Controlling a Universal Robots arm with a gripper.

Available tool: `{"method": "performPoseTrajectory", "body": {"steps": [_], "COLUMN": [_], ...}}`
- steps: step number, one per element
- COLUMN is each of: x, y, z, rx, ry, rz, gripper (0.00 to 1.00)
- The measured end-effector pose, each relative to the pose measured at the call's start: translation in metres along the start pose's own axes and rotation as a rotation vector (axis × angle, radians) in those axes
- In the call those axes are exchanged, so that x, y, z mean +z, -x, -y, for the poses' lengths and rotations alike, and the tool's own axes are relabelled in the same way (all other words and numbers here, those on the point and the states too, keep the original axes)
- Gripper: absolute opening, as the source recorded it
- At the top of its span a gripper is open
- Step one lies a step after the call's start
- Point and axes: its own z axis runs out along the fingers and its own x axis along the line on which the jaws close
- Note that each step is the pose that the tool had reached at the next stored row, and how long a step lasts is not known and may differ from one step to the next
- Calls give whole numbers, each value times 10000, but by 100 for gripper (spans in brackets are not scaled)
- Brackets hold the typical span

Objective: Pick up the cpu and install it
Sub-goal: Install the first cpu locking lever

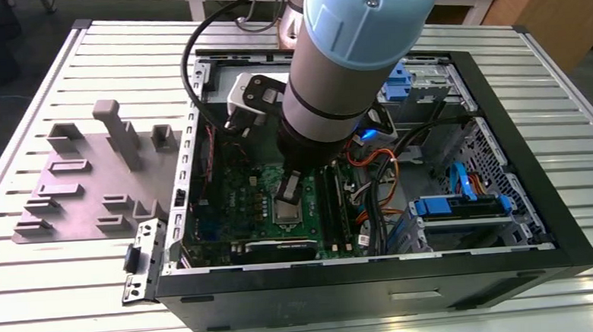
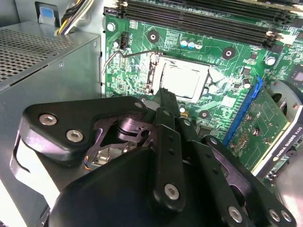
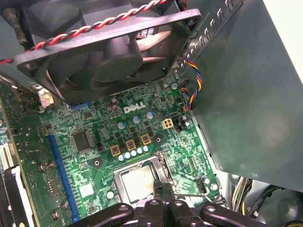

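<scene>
Working across the exterior view from its left, you have a grey plastic fixture plate with upright blocks [image 1: 89, 181] lying on the slatted metal desk [image 1: 59, 292] at nine o'clock of the case; its slots appear meant to stage parts outside the computer. To its right sits the open black desktop computer case [image 1: 384, 283], laid on its side so the green motherboard [image 1: 252, 195] faces upward and can be reached from above.

Your arm descends into the case near the centre, and the black linkage-fingered tool [image 1: 289, 191] hangs directly over the socket area. In both wrist views the small flat square cpu with the pale silver-grey metal top [image 2: 182, 81] lies flat inside the silver metal socket frame [image 2: 154, 71], level with the board, which I judge to mean it is already seated. The thin wire retention lever [image 2: 124, 54] stands clear at ten o'clock of the socket in the second wrist view, so the socket looks unlatched.

The tool's tips [image 3: 163, 189] are drawn close together just above the cpu's edge, and I see nothing held between them.
</scene>
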Motion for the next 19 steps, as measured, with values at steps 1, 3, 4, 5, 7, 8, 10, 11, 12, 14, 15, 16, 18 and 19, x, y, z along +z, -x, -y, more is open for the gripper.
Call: {"method": "performPoseTrajectory", "body": {"steps": [1,3,4,5,7,8,10,11,12,14,15,16,18,19], "x": [0,0,0,0,0,0,-2,-4,-5,-11,-14,-16,-20,-19], "y": [0,0,0,0,0,1,11,19,29,65,81,97,126,136], "z": [0,0,1,1,1,3,23,39,60,128,159,186,230,234], "rx": [0,0,0,0,0,-1,-1,0,0,2,1,1,1,0], "ry": [0,0,0,0,0,0,0,1,1,7,8,8,12,13], "rz": [0,0,0,0,0,0,0,-1,0,-2,-4,-2,4,8], "gripper": [11,11,11,11,11,11,11,11,11,11,11,11,11,11]}}
